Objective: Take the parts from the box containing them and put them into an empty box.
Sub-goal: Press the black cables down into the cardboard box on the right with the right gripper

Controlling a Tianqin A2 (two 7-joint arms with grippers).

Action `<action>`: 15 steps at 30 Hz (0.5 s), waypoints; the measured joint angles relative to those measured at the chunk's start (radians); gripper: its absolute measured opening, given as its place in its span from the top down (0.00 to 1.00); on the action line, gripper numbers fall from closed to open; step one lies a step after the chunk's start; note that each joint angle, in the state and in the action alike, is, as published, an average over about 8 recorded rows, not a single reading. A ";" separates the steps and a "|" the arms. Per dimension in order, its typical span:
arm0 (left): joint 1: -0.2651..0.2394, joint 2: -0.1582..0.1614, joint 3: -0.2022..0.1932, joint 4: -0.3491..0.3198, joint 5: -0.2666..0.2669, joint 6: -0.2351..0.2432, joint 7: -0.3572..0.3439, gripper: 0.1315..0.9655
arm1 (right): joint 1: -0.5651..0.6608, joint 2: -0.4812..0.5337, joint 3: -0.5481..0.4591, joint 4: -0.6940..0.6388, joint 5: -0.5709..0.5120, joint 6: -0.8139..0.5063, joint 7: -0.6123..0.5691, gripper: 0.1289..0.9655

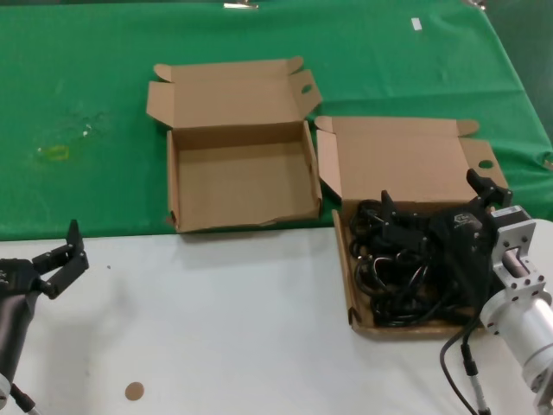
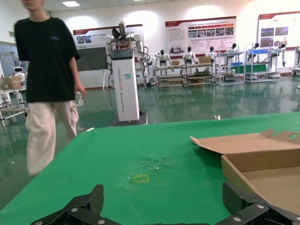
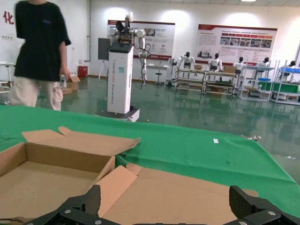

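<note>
Two tools frame the near edge of the scene. The left tool (image 1: pixel 65 259) hangs low over the white bench (image 1: pixel 242 328) at the robot's left, its fingers spread apart and holding nothing, well apart from both boxes. A small brown disc (image 1: pixel 133 391) lies on the white surface near it.

The right tool (image 1: pixel 436 207) sits over the box containing them (image 1: pixel 406 164), the one at the robot's right, with its fingers spread wide above the tangle. It grips nothing that can be made out. The parts (image 1: pixel 389 277), black cords in loose loops with plugs among them, fill the tray of that box, partly hidden under the arm. The box straddles the line where the white surface meets the green cloth (image 1: pixel 86 86), and its lid lies open flat behind the tray.

Farther back and toward the robot's left, just beside it, stands the empty box (image 1: pixel 242 186) on the green cloth, lid folded back, its front edge ragged and its tray bare.

In the wrist views, beyond the cloth, a person (image 2: pixel 47 84) in a black shirt stands on the hall floor near a white robot stand (image 2: pixel 125 79).
</note>
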 joint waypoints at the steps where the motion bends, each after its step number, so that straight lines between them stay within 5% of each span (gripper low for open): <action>1: 0.000 0.000 0.000 0.000 0.000 0.000 0.000 0.07 | 0.000 0.001 -0.001 0.000 0.000 0.002 0.000 0.00; 15: 0.000 0.000 0.000 0.000 0.000 0.000 0.000 0.26 | -0.006 0.176 -0.140 0.035 0.127 0.110 0.000 0.00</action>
